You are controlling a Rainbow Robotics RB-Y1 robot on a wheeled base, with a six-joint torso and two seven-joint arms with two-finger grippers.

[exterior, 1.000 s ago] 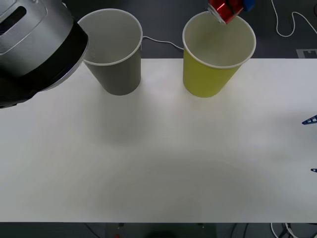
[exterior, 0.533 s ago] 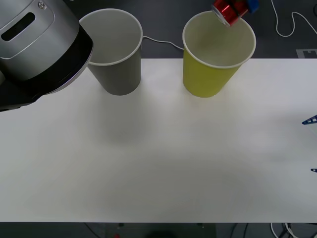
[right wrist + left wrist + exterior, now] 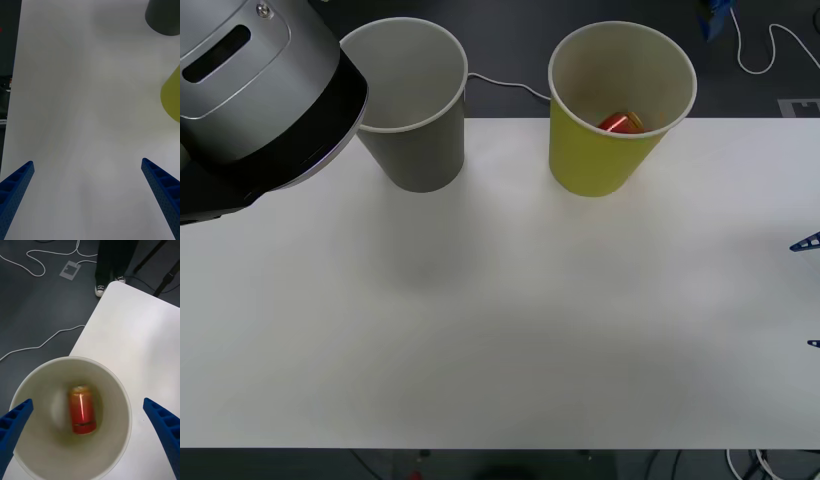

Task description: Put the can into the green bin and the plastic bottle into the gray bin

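Observation:
The red can (image 3: 82, 410) lies on its side at the bottom of the green bin (image 3: 125, 405), and shows there from the front too, can (image 3: 618, 123) in green bin (image 3: 595, 165). My left gripper (image 3: 88, 402) hovers open above that bin with nothing held; one blue finger (image 3: 714, 14) peeks in at the far right. The gray bin (image 3: 420, 150) stands upright to the left of the green one. At the table's right edge my right gripper (image 3: 811, 293) is open and holds nothing. The plastic bottle is out of view.
My left arm's silver elbow (image 3: 255, 95) looms over the table's far left corner beside the gray bin. Both bins stand at the far edge of the white table (image 3: 500, 320). Cables (image 3: 41, 260) lie on the dark floor beyond.
The can was held tilted over the green bin's far rim; now it has dropped in. The left gripper has opened and shifted right.

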